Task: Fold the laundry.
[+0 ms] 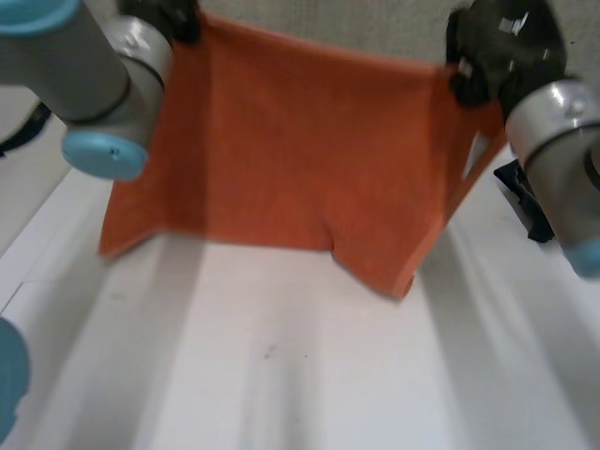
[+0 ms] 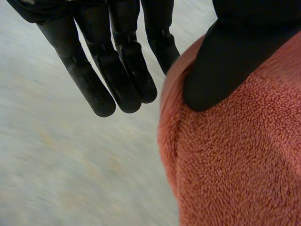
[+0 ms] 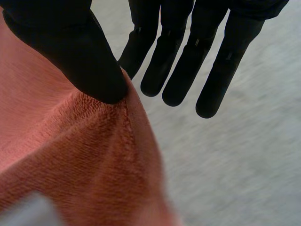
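Closest to me lies the white table (image 1: 281, 375), bare and waiting. Above it hangs the orange towel (image 1: 300, 150), which I hold up by its two top corners so its weight pulls it flat and open. That way I can judge its edges before laying it down for a fold. Its hem sags unevenly: the corner at 5 o'clock droops lowest, and the one at 7 o'clock flares toward my left arm (image 1: 84, 66). I cannot tell whether either corner touches the table.

Farther out, at the towel's 11 o'clock, my left hand (image 1: 164, 14) pinches the corner. Its thumb (image 2: 225, 61) presses the terry down onto a finger tucked behind the cloth, while the other fingers (image 2: 117, 70) hang straight and free beside it. At 1 o'clock my right hand (image 1: 492, 47) mirrors this, with its thumb on the stitched edge, one finger behind and the rest extended clear. Both wrists are raised with the palms facing down and the towel drawn fairly taut between them, so I judge the next move is to lower it onto the table.
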You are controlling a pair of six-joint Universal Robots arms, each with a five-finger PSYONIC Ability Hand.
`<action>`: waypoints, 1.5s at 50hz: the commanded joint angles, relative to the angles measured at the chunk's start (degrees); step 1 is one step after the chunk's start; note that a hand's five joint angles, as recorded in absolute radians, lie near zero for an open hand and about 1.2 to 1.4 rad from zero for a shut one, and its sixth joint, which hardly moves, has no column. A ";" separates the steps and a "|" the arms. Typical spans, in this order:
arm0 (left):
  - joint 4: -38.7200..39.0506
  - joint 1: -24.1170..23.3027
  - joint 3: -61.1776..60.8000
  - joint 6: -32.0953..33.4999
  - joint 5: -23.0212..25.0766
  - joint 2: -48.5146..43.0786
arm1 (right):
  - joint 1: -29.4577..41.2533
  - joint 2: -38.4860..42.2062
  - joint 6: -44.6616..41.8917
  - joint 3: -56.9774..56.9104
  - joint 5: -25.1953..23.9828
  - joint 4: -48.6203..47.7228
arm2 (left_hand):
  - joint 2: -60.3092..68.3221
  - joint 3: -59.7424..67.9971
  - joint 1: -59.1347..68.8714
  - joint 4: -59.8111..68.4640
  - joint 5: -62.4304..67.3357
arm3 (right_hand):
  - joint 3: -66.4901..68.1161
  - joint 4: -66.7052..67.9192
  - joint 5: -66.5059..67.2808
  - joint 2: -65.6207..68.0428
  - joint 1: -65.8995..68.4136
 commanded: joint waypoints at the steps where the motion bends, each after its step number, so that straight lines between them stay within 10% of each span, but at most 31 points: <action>1: 5.20 2.06 -6.38 -2.19 -7.12 8.36 | 2.63 4.54 -0.35 -7.48 6.93 -10.40 | 11.65 12.06 12.87 11.40 13.77 | 12.07 11.62 12.38 12.63 14.80; 25: -8.76 -0.31 -53.41 -5.97 -4.75 15.66 | 5.71 10.69 -10.71 16.86 2.36 -1.97 | 11.65 12.06 12.87 11.40 13.77 | 12.07 11.62 12.38 12.63 14.80; 32: -12.99 0.47 -52.89 -8.08 -1.60 16.27 | 4.30 12.80 -12.12 19.41 2.36 -3.12 | -42.95 -42.54 -41.73 -43.19 -40.83 | 12.07 11.62 12.38 12.63 14.80; 42: -10.01 13.64 -47.80 1.04 22.19 18.74 | 3.86 12.62 -11.42 19.33 2.18 -3.56 | -58.35 -57.94 -57.13 -58.60 -56.23 | 12.07 11.62 12.38 12.63 14.80; 49: -10.00 16.38 -38.05 11.24 37.25 10.05 | 3.78 12.80 -11.42 19.41 2.10 -3.20 | -23.17 -22.76 -21.95 -23.42 -21.05 | 12.07 11.62 12.38 12.63 14.80; 75: -27.05 10.06 11.00 24.96 30.49 -28.81 | 1.75 12.62 -11.86 20.73 -0.01 -3.12 | -41.83 -41.42 -40.61 -42.07 -39.71 | 12.07 11.62 12.38 12.63 14.80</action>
